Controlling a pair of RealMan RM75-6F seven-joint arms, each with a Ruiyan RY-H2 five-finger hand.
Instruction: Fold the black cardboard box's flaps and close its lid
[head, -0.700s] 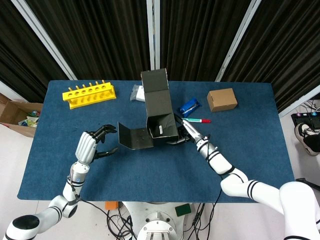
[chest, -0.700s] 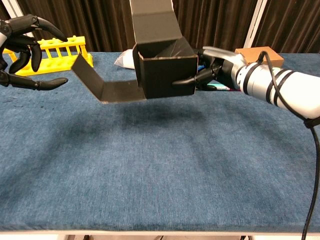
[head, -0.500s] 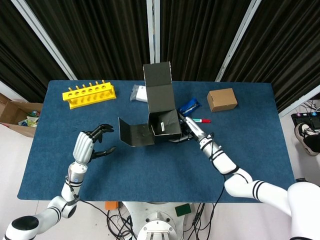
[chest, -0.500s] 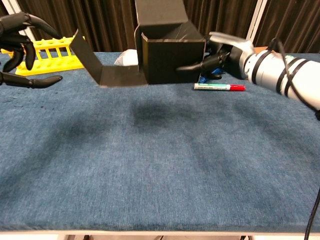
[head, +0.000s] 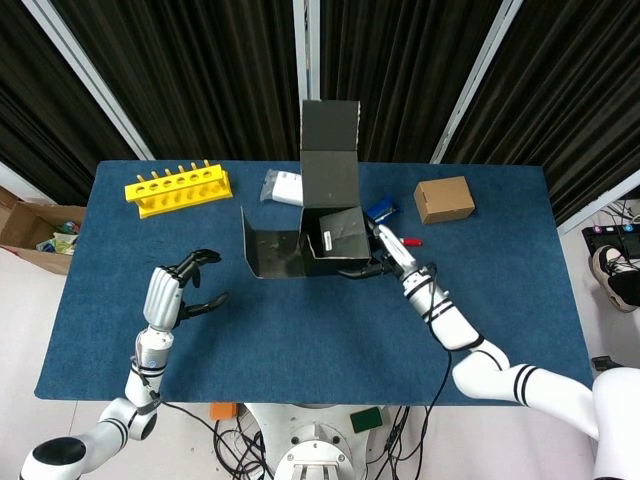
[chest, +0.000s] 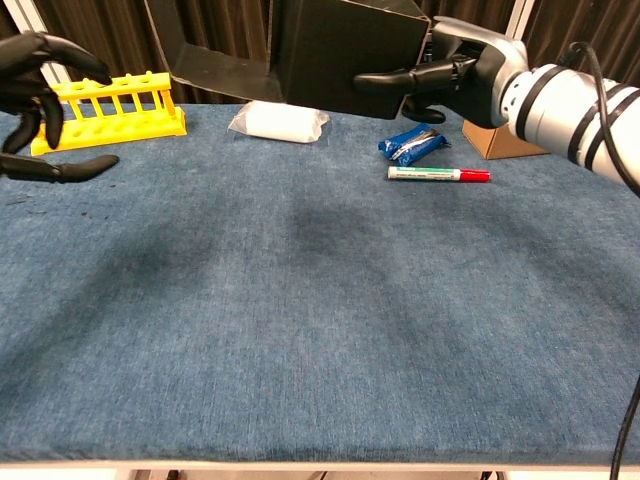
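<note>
Right hand (chest: 455, 75) gripping the black cardboard box (head: 332, 228) at its right side, thumb along the front wall, holding it lifted clear of the counter (chest: 320, 330). Lid (head: 330, 125) raised upright, side flap (head: 270, 250) splayed toward the left. Left hand (head: 168, 297) well apart, fingers spread, holding nothing. Beneath and behind: red-capped marker (chest: 438, 174), blue packet (chest: 412, 146), white packet (chest: 277, 122), yellow rack (chest: 110, 105), brown box (head: 444, 199).

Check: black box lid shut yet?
No, open. The black box shows its interior; lid stands up, side flap spread.
</note>
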